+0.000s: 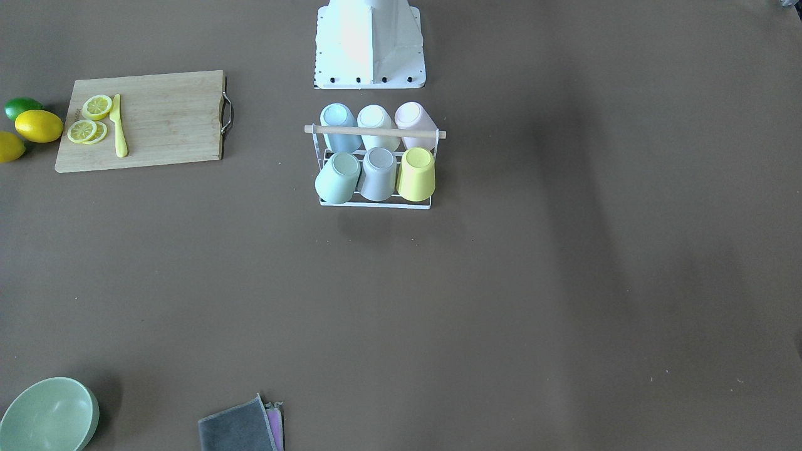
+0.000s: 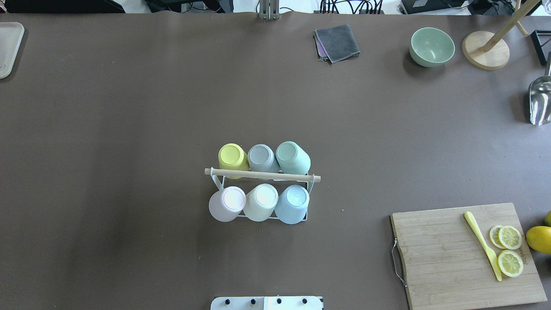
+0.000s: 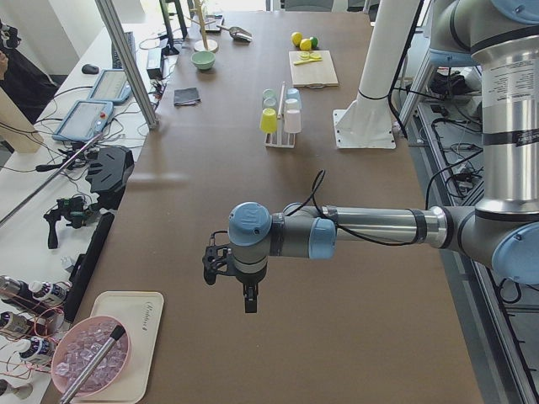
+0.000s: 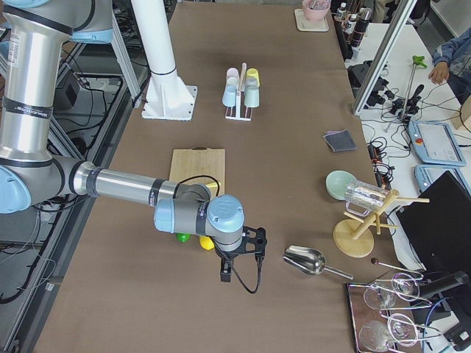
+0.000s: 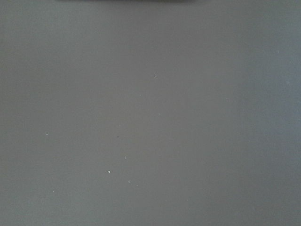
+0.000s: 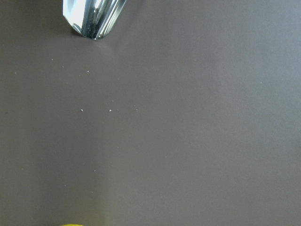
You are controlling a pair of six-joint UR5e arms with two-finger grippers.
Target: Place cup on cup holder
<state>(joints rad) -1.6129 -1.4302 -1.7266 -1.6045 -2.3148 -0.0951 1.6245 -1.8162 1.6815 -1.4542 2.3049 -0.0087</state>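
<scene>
The cup holder [image 2: 262, 175], a white wire rack with a wooden rod handle, stands mid-table near the robot base. Several cups sit upside down on its prongs: yellow [image 2: 232, 157], grey [image 2: 261, 157] and mint [image 2: 293, 157] in the far row, pink [image 2: 227, 203], cream [image 2: 261, 201] and blue [image 2: 292, 203] in the near row. My left gripper [image 3: 249, 303] hangs over bare table far off to the left of the rack. My right gripper [image 4: 226, 276] hangs far to the right, near the lemons. Both appear only in the side views, so I cannot tell whether they are open or shut.
A wooden cutting board [image 2: 452, 254] with lemon slices [image 2: 510, 249] and a yellow knife [image 2: 482, 245] lies at the right, whole lemons [image 2: 540, 239] beside it. A green bowl [image 2: 431, 46], folded cloths [image 2: 336, 42], a metal scoop [image 2: 540, 101] and a wooden stand [image 2: 485, 51] sit at the far right.
</scene>
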